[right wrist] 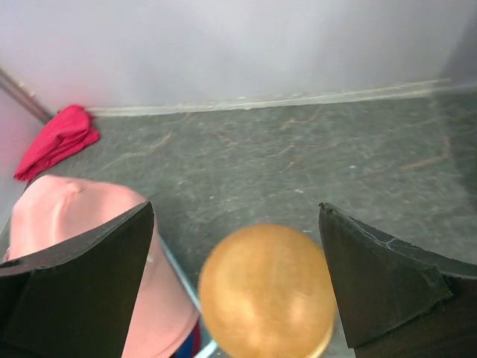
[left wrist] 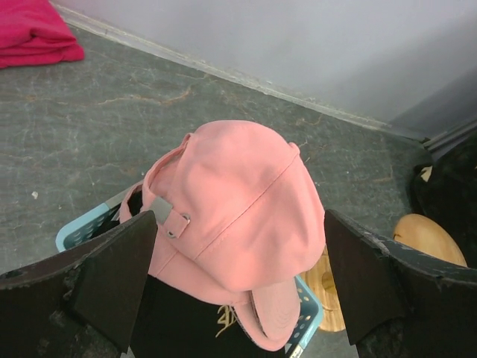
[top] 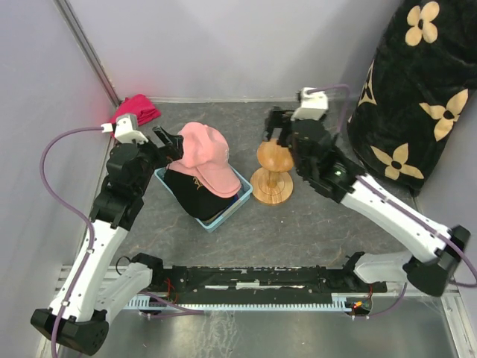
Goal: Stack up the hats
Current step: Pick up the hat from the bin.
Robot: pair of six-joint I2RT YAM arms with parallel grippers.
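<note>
pink cap (top: 205, 156) sits atop black cap (top: 188, 191) in bin (top: 228, 214) on desk (top: 313, 231); stack started, rest prob hidden underneath. left tool (top: 170, 142) wide by pink cap, right tool (top: 274, 128) wide over stand (top: 273, 176), both empty.

Overhead view of a grey table (top: 313, 224). At centre, a pink cap (top: 205, 156) rests on a black cap (top: 186, 190) inside a light blue basket (top: 226, 215). A wooden stand (top: 273, 173) stands at the basket's three o'clock, with the right gripper (top: 272, 127) at the stand's twelve o'clock. The left gripper (top: 170, 142) hovers at the pink cap's nine o'clock. A red cloth (top: 136, 109) lies at the cap's ten o'clock.
</note>
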